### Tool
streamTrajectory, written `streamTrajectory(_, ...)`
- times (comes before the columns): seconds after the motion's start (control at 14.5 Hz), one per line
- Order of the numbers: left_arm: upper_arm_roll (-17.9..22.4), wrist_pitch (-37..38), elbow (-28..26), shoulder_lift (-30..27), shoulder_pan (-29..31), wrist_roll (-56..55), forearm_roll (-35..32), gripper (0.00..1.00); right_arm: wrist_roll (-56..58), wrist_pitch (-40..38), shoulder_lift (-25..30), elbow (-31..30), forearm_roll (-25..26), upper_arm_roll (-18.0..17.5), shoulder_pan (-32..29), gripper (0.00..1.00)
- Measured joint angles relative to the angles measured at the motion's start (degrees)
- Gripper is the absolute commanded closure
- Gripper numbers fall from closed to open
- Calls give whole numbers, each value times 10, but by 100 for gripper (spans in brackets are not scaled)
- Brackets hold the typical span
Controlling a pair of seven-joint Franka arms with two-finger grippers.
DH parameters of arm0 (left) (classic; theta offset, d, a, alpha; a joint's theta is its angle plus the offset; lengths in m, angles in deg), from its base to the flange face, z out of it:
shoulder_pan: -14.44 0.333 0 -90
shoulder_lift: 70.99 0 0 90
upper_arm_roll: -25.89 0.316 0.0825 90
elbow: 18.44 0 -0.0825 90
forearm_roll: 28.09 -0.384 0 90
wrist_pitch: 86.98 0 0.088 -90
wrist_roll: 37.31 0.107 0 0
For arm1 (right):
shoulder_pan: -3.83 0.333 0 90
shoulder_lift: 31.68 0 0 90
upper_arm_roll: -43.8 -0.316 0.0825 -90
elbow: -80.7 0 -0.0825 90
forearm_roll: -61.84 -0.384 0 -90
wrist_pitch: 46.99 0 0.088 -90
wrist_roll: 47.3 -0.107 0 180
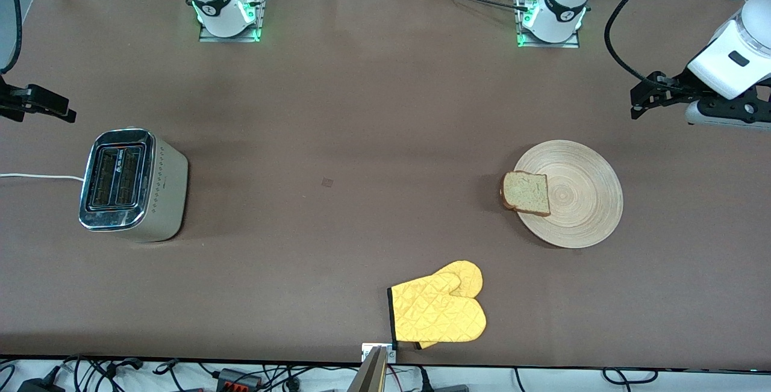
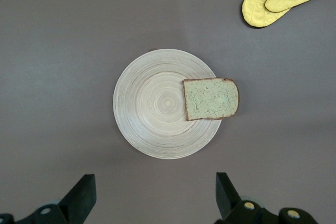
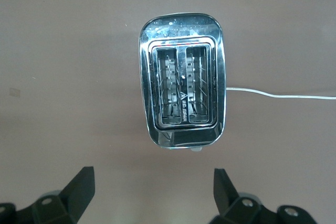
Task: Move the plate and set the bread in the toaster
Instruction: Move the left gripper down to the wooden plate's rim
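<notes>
plate: lies flat on the table toward the left arm's end, well apart from the toaster; judged to be at its starting spot, so it is not yet moved.
bread: one slice lying flat on the plate's edge that faces the toaster, its crust hanging just over the rim; this overhang probably leaves an edge for fingers to get under.
toaster: stands upright toward the right arm's end, both slots empty and facing up, ready to take a slice dropped in on edge; white cord trails off toward the table's end.
oven mitt: yellow pair, nearer the front camera than the plate, touching nothing of the task.
left gripper: hovers high, looking straight down on the plate and bread; fingers spread wide and empty, the plate lying ahead of the tips.
right gripper: hovers above the toaster, pointing down; fingers released, grasping nothing, the slots ahead of the tips.
step in hand: likely an approach not yet begun.
</notes>
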Motion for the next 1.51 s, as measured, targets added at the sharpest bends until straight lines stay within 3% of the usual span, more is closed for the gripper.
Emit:
streamTrajectory(0.76,0,3,0,0,0,0,0,0,0,0,0,0,0,0,0,0)
streamTrajectory(1.1,0,42,0,2,-1,0,0,0,0,0,0,0,0,0,0,0)
streamTrajectory(1.51,1,66,0,41,1,3,0,0,0,0,0,0,0,0,0,0)
